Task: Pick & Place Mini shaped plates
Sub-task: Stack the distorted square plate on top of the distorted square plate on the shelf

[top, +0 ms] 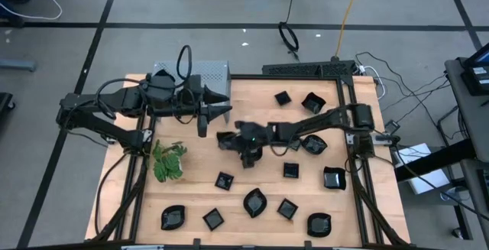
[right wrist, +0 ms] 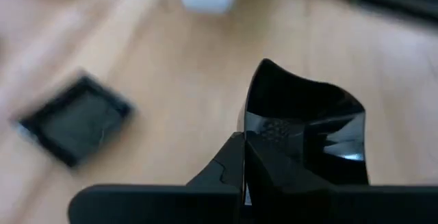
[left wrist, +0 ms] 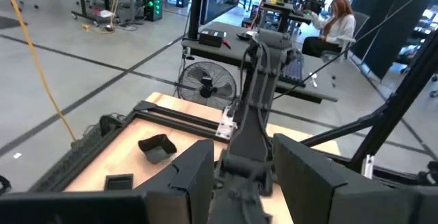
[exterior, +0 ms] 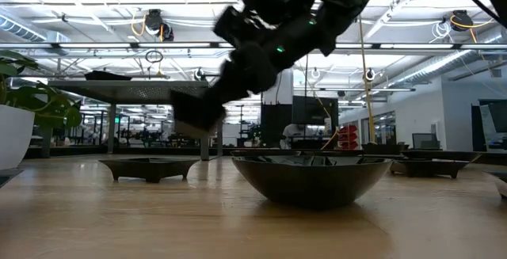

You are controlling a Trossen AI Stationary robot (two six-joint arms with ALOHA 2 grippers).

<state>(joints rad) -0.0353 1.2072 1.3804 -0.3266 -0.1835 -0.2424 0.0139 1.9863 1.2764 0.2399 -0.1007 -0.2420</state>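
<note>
High view, working from the table's near edge: I see glossy black mini shaped plates (top: 255,202) scattered across the near half of the wooden table (top: 252,89), with a leafy plant (top: 169,160) near the left edge. At mid-table my right gripper (top: 227,140) has its fingers closed on one black plate (right wrist: 308,131), lifted clear of the wood, with a square plate (right wrist: 74,127) lying flat below it. Farther back, my left gripper (top: 223,103) hovers with fingers spread and empty near the far left corner by a grey metal shelf (top: 205,70), and two more plates (top: 312,102) lie toward the far right corner.
</note>
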